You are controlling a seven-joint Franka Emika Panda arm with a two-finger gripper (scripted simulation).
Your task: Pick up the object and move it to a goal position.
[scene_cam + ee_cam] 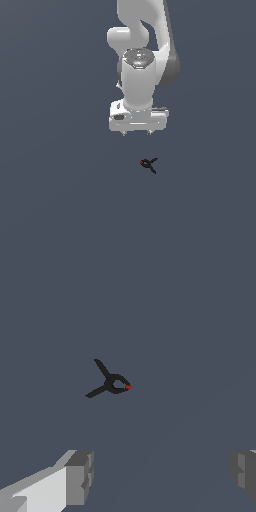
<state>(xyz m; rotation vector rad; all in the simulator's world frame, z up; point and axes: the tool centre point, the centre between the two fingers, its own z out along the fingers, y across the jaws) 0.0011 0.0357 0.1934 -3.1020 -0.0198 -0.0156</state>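
Exterior view: the white arm [142, 55] hangs over a plain grey floor [50, 200], and the small black clamp [149, 164] lies apart from it.

The arm comes down from the top centre of the frame and ends in a white gripper [136, 133] near the middle, with two short fingertips pointing down. The clamp is lower in the frame, a little toward the exterior view's right of the gripper, not touching it; it lies on the floor with two thin prongs spread and a small red spot on one end. In the wrist view the clamp [110, 382] sits near the centre, while the two grey fingers [80, 476] stand wide apart at the lower corners, so the gripper [160, 476] is open and holds nothing.
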